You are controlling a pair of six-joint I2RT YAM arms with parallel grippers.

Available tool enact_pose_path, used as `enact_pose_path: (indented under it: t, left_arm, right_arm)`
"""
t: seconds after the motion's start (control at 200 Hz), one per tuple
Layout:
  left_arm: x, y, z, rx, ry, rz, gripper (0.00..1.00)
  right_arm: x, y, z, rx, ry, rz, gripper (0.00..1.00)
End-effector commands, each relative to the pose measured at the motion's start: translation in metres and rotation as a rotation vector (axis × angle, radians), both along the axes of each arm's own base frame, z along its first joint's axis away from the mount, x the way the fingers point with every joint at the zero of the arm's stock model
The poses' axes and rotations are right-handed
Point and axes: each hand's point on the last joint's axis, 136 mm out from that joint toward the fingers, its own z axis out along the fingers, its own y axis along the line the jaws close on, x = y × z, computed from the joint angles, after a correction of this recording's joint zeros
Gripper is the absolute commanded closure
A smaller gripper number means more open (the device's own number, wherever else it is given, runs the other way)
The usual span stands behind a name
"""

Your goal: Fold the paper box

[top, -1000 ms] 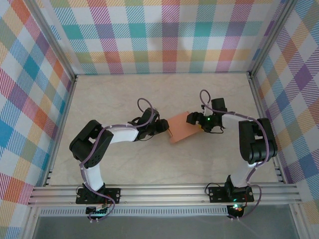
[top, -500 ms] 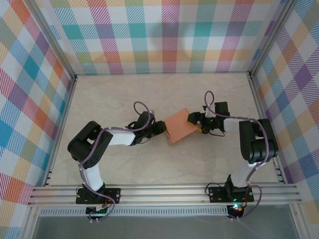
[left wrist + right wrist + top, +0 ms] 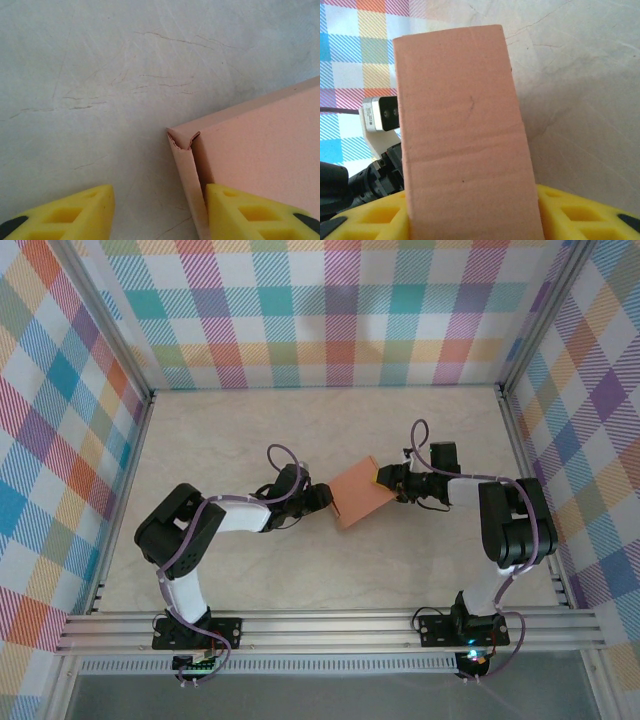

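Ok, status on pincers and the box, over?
Left pincer open, at a corner of the paper box. Right pincer shut on its opposite end. Nothing blocking.

White links and black joints on left arm [image 3: 240,514] and right arm [image 3: 514,525], looping lilac cables [image 3: 271,454], yellow latticed gripper fingers [image 3: 65,215]

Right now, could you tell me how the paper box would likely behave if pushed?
The paper box probably dents easily: its thin card corner is crumpled. It seems light, as the right gripper holds it by one end.
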Motion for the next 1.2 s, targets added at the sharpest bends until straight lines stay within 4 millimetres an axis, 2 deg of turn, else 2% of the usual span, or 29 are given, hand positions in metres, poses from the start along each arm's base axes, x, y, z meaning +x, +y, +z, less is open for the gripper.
enact_pose_path:
  t: [0.0,0.185,0.47,0.665,0.825,0.89,1.02,1.195]
  left_arm:
    - [-0.014,0.023,-0.018,0.106,0.069,0.009,0.48]
    - [-0.009,0.022,0.006,0.110,0.007,-0.010,0.31]
    - [0.003,0.025,0.063,0.139,-0.209,-0.052,0.00]
    - [0.007,0.043,0.101,0.273,-0.465,-0.101,0.00]
    - [0.007,0.058,0.140,0.459,-0.750,-0.171,0.00]
    - [0.005,0.065,0.150,0.556,-0.822,-0.204,0.00]
    - [-0.002,0.070,0.155,0.737,-0.903,-0.333,0.00]
    - [-0.015,0.068,0.146,0.926,-1.019,-0.523,0.00]
  right_arm:
    - [-0.002,0.003,0.005,0.025,-0.013,0.019,0.54]
    - [-0.001,0.004,0.010,0.045,-0.006,0.017,0.59]
    - [0.002,0.002,0.014,0.079,0.027,-0.007,0.64]
    - [0.004,0.000,0.026,0.115,0.031,-0.019,0.65]
    - [0.004,-0.002,0.044,0.124,0.013,-0.013,0.64]
    - [0.004,-0.004,0.051,0.115,0.013,-0.015,0.64]
    - [0.007,-0.006,0.070,0.134,0.003,-0.018,0.64]
    - [0.012,-0.008,0.091,0.194,0.014,-0.015,0.64]
